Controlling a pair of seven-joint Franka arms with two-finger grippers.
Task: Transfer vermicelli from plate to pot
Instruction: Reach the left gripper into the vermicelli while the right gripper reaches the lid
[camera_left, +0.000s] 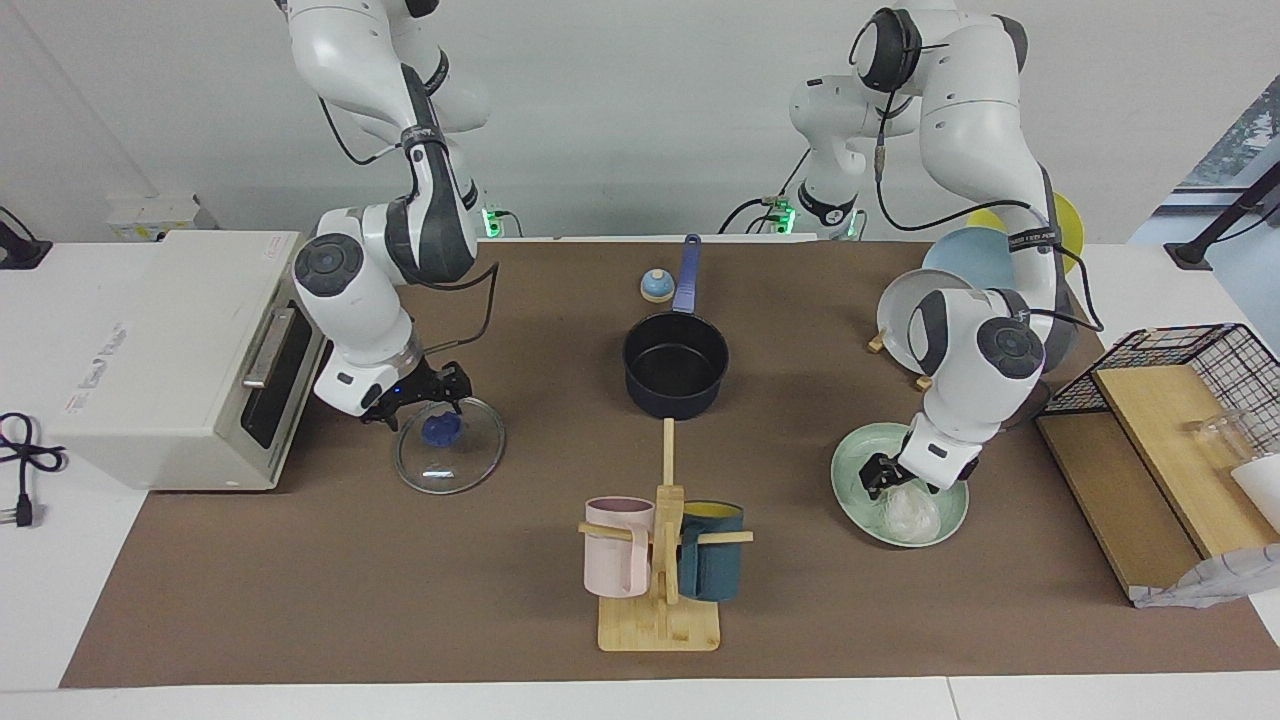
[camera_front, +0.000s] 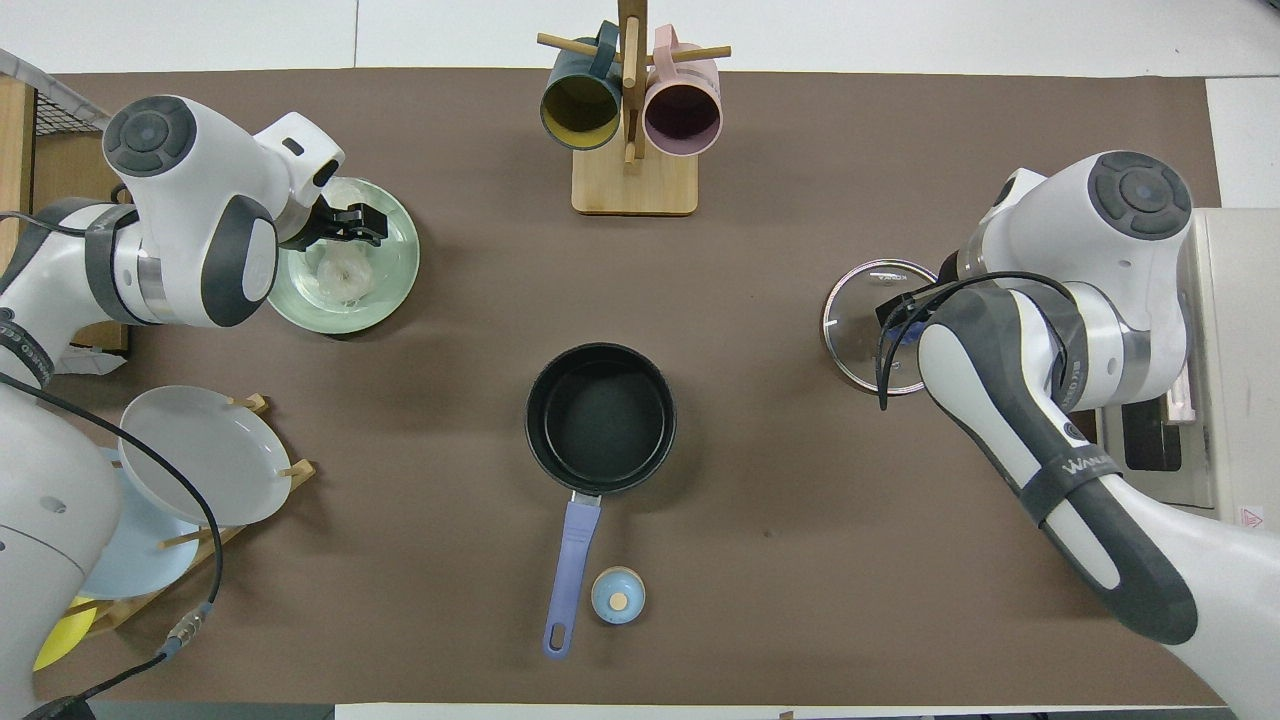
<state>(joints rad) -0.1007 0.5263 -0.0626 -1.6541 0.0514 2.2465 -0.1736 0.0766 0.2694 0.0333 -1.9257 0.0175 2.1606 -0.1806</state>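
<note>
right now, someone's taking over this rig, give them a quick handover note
Left gripper: open, down at the vermicelli on the plate, nothing gripped yet.
Right gripper: open, low over the glass lid beside the toaster oven.
Pot: mid-table, uncovered, empty.
Done: nothing transferred.
Left: grip both bundles and carry them to the pot.

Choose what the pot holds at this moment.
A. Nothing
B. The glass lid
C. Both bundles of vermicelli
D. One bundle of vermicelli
A: the pot shows only its bare black inside, while the vermicelli lies on the plate under the left gripper.
</note>
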